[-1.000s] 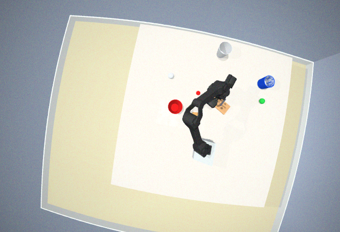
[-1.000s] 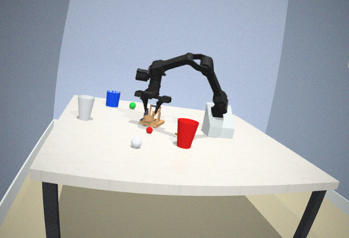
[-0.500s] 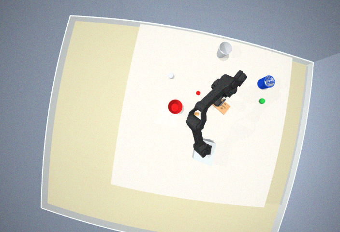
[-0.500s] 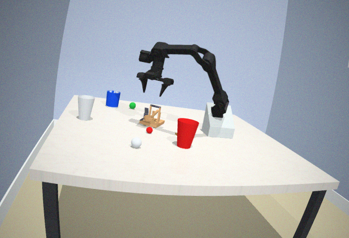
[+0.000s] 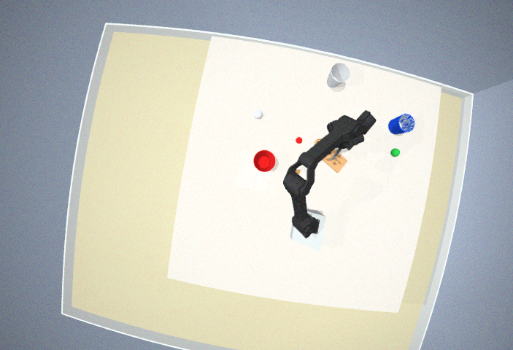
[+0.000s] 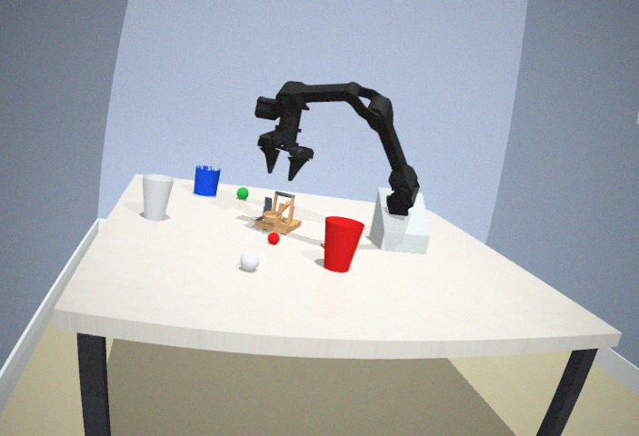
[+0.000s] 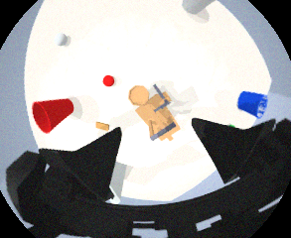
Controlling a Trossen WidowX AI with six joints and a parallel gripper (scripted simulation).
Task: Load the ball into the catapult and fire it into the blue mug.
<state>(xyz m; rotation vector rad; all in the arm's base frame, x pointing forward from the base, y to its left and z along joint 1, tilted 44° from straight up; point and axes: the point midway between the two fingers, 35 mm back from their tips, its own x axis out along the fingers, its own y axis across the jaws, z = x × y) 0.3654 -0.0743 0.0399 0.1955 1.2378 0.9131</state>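
The wooden catapult (image 5: 338, 164) (image 6: 293, 224) (image 7: 150, 115) stands upright on the table, its round cup (image 7: 138, 95) low and with no ball seen in it. In the wrist view its cup end points up-left, its crossbar end down-right. The blue mug (image 5: 396, 125) (image 6: 205, 182) (image 7: 249, 103) stands upright, right of the catapult in the wrist view. A red ball (image 5: 298, 140) (image 6: 274, 238) (image 7: 108, 80), a white ball (image 5: 257, 114) (image 6: 249, 262) (image 7: 61, 39) and a green ball (image 5: 395, 152) (image 6: 243, 193) lie on the table. My gripper (image 6: 281, 175) (image 7: 157, 125) is open and empty above the catapult.
A red cup (image 5: 264, 160) (image 6: 341, 245) (image 7: 53, 113) stands left of the catapult in the wrist view. A whitish cup (image 5: 338, 75) (image 6: 156, 197) (image 7: 197, 5) stands near a table edge. A small wooden block (image 5: 298, 171) (image 7: 102, 126) lies between catapult and red cup.
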